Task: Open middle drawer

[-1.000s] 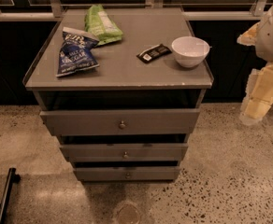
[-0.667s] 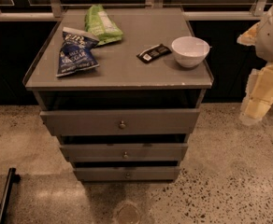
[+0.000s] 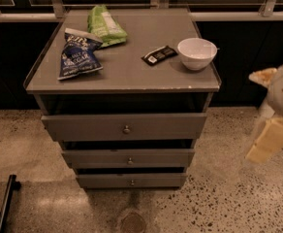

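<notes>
A grey cabinet (image 3: 122,76) has three stacked drawers. The middle drawer (image 3: 98,158) is a grey flat front with a small round metal knob (image 3: 130,161) at its centre. It sits between the wider top drawer (image 3: 83,126) and the narrower bottom drawer (image 3: 102,180). A dark gap shows above each front. My arm and gripper (image 3: 270,141) are a blurred cream shape at the right edge. They hang beside the cabinet, higher than its top and well apart from the knob.
On the cabinet top lie a blue chip bag (image 3: 78,56), a green bag (image 3: 105,25), a dark snack bar (image 3: 159,55) and a white bowl (image 3: 196,53). The floor is speckled, with a round drain (image 3: 132,221) in front. A dark bar (image 3: 6,203) lies at the lower left.
My arm and gripper have dropped lower to the right of the cabinet. The drawers and the things on top have not moved.
</notes>
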### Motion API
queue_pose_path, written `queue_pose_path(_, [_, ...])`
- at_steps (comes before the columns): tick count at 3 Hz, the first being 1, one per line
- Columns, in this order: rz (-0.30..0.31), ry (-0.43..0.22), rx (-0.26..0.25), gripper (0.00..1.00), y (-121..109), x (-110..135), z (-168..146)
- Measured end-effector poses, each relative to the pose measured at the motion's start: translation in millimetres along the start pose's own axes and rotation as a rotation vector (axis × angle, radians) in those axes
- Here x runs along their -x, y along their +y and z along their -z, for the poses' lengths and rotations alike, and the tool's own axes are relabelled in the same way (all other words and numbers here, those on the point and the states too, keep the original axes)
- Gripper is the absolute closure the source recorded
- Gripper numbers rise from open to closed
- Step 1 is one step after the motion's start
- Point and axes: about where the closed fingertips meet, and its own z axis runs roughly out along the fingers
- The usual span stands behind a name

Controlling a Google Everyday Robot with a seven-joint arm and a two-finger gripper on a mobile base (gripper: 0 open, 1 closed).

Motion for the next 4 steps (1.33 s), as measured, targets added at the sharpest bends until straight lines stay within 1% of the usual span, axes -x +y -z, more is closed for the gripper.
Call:
queue_pose_path(1, [-0.149, -0.132, 0.062, 0.00, 41.6, -38.6, -64.1])
queue_pose_path(2, [-0.298, -0.249, 0.158, 0.00, 80.7, -75.0, -162.5])
queue_pose_path(3, [-0.367, -0.354, 0.151, 0.00, 64.9, -78.2, -242.7])
queue_pose_path(4, [-0.429, -0.369, 0.141, 0.18, 61.7, -93.6, -282.4])
